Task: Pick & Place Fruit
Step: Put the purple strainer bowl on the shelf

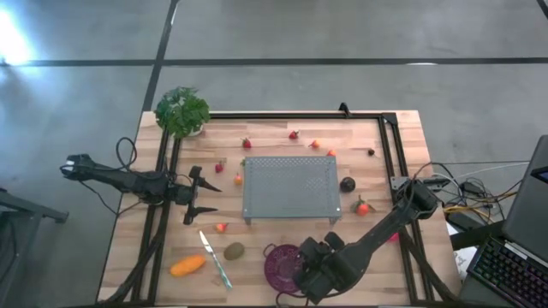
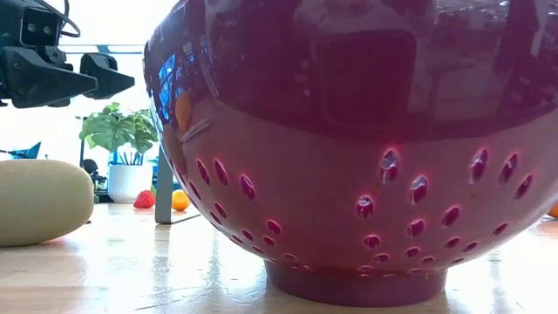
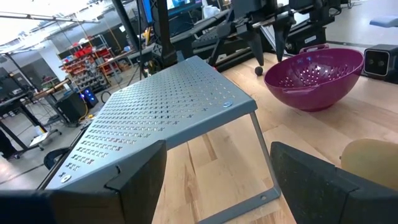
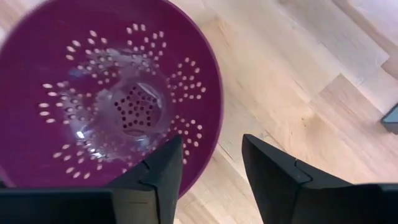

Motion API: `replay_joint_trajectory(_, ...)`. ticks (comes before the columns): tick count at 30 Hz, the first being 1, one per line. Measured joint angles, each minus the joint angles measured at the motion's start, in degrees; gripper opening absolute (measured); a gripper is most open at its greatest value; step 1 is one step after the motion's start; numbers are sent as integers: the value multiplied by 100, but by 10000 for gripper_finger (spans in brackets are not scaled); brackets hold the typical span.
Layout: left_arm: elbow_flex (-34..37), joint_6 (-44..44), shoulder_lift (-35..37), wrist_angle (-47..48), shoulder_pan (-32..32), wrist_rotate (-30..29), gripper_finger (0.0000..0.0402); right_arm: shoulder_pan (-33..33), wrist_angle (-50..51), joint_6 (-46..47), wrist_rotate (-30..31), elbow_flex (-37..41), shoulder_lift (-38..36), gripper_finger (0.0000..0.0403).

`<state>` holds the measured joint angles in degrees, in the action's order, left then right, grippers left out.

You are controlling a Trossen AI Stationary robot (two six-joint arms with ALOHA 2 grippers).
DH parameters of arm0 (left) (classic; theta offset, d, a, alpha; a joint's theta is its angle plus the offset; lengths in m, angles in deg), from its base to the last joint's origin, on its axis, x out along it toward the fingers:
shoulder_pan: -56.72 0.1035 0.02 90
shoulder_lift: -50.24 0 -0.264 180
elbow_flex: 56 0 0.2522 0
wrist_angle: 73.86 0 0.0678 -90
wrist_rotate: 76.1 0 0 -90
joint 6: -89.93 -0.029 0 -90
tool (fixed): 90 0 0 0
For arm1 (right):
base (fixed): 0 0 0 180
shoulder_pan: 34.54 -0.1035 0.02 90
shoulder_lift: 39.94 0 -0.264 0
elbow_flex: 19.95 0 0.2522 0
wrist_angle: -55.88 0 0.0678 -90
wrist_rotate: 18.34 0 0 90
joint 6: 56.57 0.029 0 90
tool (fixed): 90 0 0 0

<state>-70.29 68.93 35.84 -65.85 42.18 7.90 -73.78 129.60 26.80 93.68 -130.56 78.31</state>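
Nearest the low camera, filling most of that view: glossy purple plastic colander (image 2: 366, 157) with slotted holes, standing on its foot ring on the pale wooden table (image 2: 131, 270). Seen from above at the table's near edge, with the right gripper (image 4: 211, 165) poised over its rim, fingers parted with a clear gap between them and pinching nothing; bowl bare inside, no fruit in it. Left gripper (image 1: 199, 195) at the table's left side, fingers spread wide and empty, pointed toward the grey perforated metal stand (image 1: 288, 186) in the middle of the table. Fruit scattered on the wood around the stand: tiny red strawberries (image 1: 247, 144) along the far side and one just off the stand's near left corner, dark round fruit (image 1: 347, 184) beside the stand's right edge, small leafy tangerine (image 1: 363, 207) just nearer than that, brown-green oval fruit (image 1: 234, 251) left of the colander, elongated orange fruit (image 1: 187, 266) farther left at the near edge. Slim light-handled knife (image 1: 216, 260) lying between the orange and the oval fruit. Leafy green potted plant (image 1: 181, 111) at the far left corner.
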Motion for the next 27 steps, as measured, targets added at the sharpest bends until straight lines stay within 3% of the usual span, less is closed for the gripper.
replay_joint_trajectory(17, 0, 0, 0, 27, 1, 0, 291, 2, -774, -12, -2, 502, 2, 130)
replay_joint_trajectory(27, -1, 0, 1, 27, 0, 0, 291, 13, -805, -126, -107, 503, 2, 70)
